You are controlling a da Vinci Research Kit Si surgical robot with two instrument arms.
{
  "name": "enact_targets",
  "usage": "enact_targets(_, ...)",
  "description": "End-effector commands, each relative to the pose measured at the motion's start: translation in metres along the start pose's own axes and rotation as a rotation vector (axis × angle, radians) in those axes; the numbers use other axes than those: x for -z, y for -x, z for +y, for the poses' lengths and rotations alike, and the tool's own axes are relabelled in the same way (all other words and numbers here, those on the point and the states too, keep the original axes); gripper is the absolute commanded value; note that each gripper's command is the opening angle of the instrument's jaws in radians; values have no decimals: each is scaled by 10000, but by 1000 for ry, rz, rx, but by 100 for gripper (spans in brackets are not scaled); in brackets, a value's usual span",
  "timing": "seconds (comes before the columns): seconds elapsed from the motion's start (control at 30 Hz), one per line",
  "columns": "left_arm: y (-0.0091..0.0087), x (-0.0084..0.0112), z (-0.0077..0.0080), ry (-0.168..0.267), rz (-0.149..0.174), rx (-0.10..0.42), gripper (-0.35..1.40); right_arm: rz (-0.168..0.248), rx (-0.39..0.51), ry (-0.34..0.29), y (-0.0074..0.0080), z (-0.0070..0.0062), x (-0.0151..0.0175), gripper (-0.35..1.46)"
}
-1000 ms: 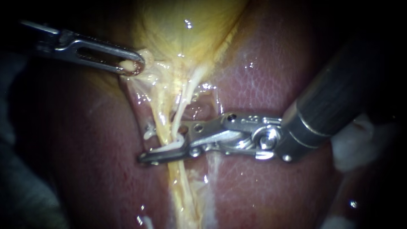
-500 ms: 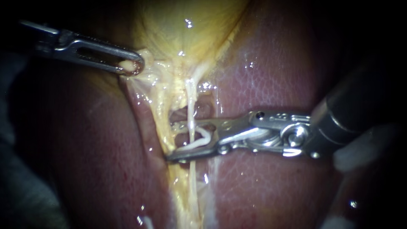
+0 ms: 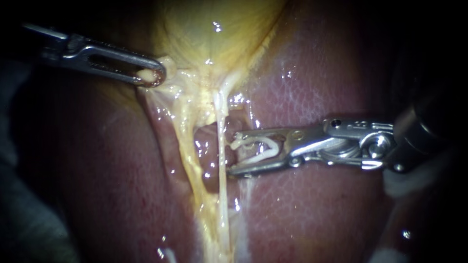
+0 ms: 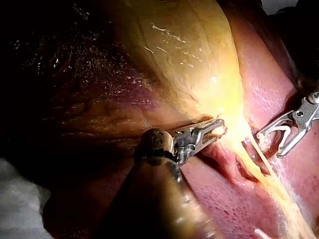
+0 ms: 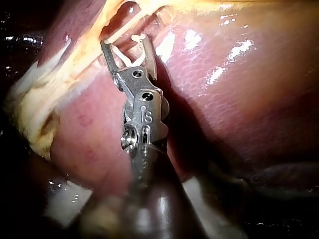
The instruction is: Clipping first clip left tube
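Note:
My left instrument (image 3: 152, 76) comes in from the upper left, its jaws shut on a fold of pale tissue at the neck of the yellow gallbladder (image 3: 214, 34); the left wrist view shows this grip (image 4: 218, 128). Two strands run down from the neck: a yellowish left tube (image 3: 186, 139) and a thin white right tube (image 3: 222, 146), with a dark window between them. My right instrument (image 3: 232, 153) lies just right of the white tube, touching neither tube. Its jaws stand apart with a white clip (image 3: 258, 148) seated between them, also visible as the clip (image 5: 130, 59) ahead of the tubes.
The red-brown liver (image 3: 317, 78) lies on both sides of the tubes and under my right instrument's shaft. White gauze (image 3: 404, 182) sits at the right edge behind that shaft. No clip shows on either tube.
My right instrument has drawn back to the right, off the tubes, carrying the white clip in its jaws. The tubes have swung back straight. My left instrument has held still.

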Motion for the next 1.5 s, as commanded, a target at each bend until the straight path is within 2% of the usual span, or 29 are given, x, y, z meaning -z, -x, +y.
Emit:
enact_targets(0.03,0,0,0,0,0,0,-35,0,-5,-3,0,0,2,50)
enact_targets(0.17,0,0,0,0,0,0,-35,0,-14,-8,-4,-5,12,50)
enact_targets(0.27,0,0,0,0,0,0,-35,0,-24,-14,-11,-14,19,49)
enact_targets(0.57,0,0,0,0,0,0,-35,-15,-33,-57,-31,-59,23,49)
enact_targets(0.7,0,0,0,0,0,0,-35,-19,-32,-74,-36,-72,10,49)
enact_targets(0.77,0,0,0,0,0,0,-35,-19,-37,-81,-38,-74,3,49)
enact_targets(0.93,0,0,0,0,0,0,-35,-23,-37,-84,-34,-73,-16,49)
enact_targets(1.13,0,0,0,0,0,0,-35,-25,-48,-76,-18,-66,-36,50)
enact_targets(1.5,0,0,0,0,0,0,-35,-27,-70,-63,7,-33,-47,50)
